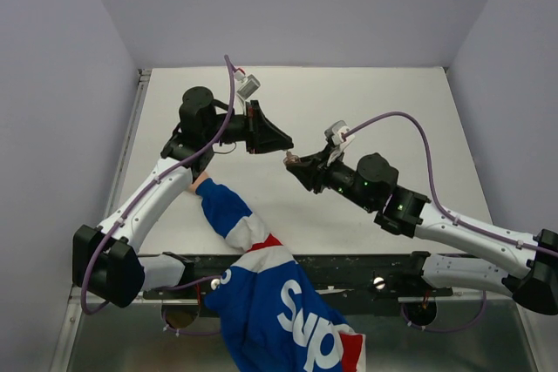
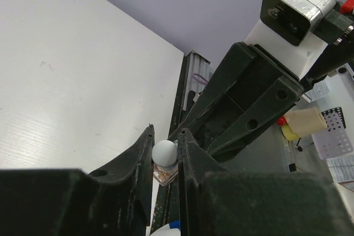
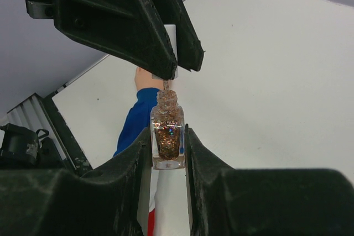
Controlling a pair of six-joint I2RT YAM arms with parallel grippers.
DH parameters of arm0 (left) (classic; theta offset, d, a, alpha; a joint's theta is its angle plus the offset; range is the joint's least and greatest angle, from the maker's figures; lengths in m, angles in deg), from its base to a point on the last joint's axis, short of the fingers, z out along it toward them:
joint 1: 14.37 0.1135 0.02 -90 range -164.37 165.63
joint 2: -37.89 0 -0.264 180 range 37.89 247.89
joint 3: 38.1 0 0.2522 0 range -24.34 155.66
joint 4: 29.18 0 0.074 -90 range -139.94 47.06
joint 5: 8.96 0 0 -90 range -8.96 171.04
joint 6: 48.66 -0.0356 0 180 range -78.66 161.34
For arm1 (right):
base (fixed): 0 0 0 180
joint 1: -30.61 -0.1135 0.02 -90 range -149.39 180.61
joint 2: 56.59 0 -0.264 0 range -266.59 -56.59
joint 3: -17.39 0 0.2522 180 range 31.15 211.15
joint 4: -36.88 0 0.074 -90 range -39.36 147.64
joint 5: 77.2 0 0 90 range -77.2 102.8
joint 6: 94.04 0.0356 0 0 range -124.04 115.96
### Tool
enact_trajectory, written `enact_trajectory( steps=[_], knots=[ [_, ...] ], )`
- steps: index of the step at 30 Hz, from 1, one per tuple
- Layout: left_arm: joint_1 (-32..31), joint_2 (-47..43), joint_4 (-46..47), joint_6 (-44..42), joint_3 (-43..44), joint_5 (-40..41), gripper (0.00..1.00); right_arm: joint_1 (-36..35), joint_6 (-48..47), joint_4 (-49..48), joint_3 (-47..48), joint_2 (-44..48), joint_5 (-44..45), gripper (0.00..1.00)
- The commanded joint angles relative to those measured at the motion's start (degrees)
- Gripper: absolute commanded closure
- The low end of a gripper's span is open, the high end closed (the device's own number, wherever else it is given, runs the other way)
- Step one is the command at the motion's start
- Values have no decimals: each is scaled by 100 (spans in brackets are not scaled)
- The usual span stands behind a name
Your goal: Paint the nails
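1 polish bottle (image 3: 167,139) clamped in right gripper (image 1: 293,161), cap (image 2: 164,152) pinched in left gripper (image 2: 166,137); hazard: off-centre brush (image 3: 165,85) could smear neck, drip.

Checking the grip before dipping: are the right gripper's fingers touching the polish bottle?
Touching. Right wrist view: the right gripper's fingers press both sides of the polish bottle, no gap.

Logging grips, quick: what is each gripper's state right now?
Left gripper: shut on the white rounded polish cap.
Right gripper: shut on the small clear glitter-filled polish bottle.
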Motion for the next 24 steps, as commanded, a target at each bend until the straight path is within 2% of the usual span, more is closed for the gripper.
enact_trajectory(
  steps=[1, 7, 12, 24],
  knots=[
    [-60, -123, -158, -182, -16, 129, 100, -36, 71, -376, -4, 176, 174, 99],
    [-60, -159, -176, -218, -16, 129, 100, -27, 80, -358, -21, 203, 201, 99],
    [-77, -123, 298, 142, -156, 41, 100, -36, 80, -402, -12, 202, 236, 99],
    [-393, -106, 773, 362, -437, 252, 100, -36, 63, -613, -56, 282, 297, 99]
  ],
)
